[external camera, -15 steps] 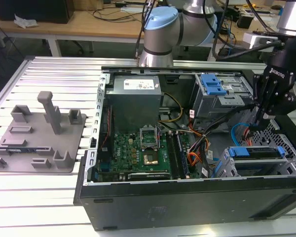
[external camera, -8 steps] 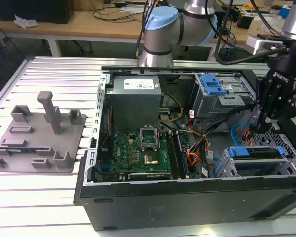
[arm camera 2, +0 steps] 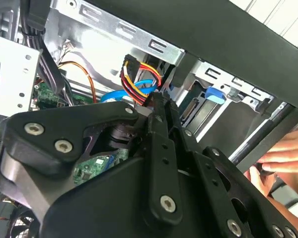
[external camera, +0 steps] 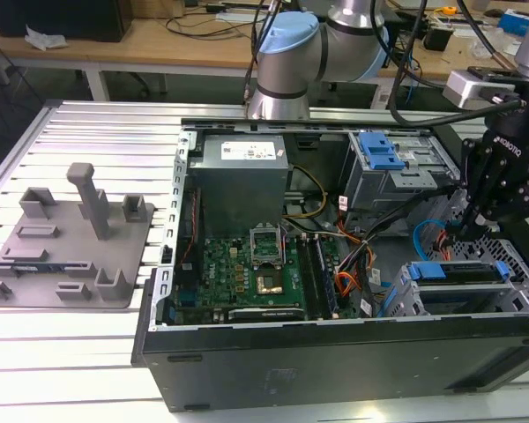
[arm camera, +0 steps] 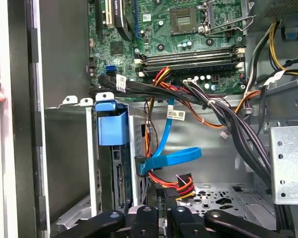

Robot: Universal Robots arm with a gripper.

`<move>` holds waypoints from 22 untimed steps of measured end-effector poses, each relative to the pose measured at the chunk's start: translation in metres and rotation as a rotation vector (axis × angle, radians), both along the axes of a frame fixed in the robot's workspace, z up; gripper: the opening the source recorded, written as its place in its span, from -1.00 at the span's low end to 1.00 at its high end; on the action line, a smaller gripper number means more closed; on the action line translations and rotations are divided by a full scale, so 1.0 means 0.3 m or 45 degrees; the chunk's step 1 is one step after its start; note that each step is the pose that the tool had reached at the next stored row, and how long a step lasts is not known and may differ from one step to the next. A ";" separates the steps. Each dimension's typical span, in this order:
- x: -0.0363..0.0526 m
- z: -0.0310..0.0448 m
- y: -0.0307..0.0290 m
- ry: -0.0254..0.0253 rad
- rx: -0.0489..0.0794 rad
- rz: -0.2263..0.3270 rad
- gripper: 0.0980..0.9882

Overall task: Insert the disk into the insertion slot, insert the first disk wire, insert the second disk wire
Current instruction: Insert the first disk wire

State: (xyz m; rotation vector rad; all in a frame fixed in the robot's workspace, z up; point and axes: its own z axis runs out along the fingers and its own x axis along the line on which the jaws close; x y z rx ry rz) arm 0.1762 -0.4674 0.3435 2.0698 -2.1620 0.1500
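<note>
Sitting on edge in the insertion slot, the disk rests in its blue carrier close to the open rim of the computer case, at the exterior view's right. That step looks done to me. Its long axis runs along the cage, roughly across the exterior view.

In the first wrist view the disk's socket edge shows as a dark strip just beside my gripper, off to one side of my fingertips rather than straight ahead. As I judge it, that sideways offset is what the plugging turns on.

My jaws are clenched on the black plug of the red-and-yellow disk wire. In the second wrist view its strands fan out from between my fingers. The blue disk wire is not in my grasp. Its plug end lies near the socket edge, between that edge and my jaws, but I cannot tell whether it is seated.

Counted, there is one disk, one insertion slot, two disk wires and one gripper, mine, the sole arm on the job.

Further out stand one taller bay carrying one ridged blue tab and one motherboard. One person's hands are beyond the case's outer side, apart from my jaws.
</note>
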 end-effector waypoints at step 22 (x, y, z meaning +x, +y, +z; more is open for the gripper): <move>-0.004 0.016 -0.059 -0.0181 0.003 -0.014 -0.85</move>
